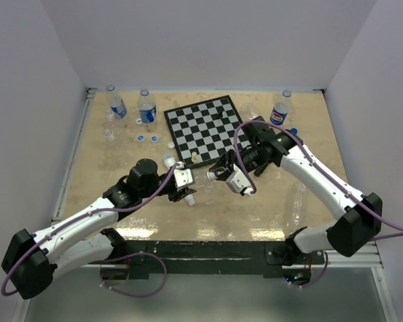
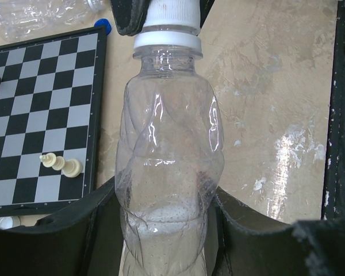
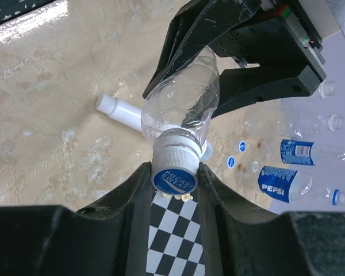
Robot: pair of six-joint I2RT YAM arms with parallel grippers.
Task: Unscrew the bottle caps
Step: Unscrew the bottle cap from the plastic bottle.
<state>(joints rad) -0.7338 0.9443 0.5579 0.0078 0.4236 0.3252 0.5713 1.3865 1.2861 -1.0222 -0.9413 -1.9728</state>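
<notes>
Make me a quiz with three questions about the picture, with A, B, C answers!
1. Where is the pale chess piece? A in a bottle; B on the chessboard; C on an arm.
2. What colour is the top of the held bottle's cap? A red; B green; C blue.
3. What is the right gripper doing? A gripping the cap; B hanging open; C holding the chess piece.
Answers: 1 B, it sits on the board's squares; 2 C, the right wrist view shows a blue top with white letters; 3 A, it squeezes the cap from both sides.
</notes>
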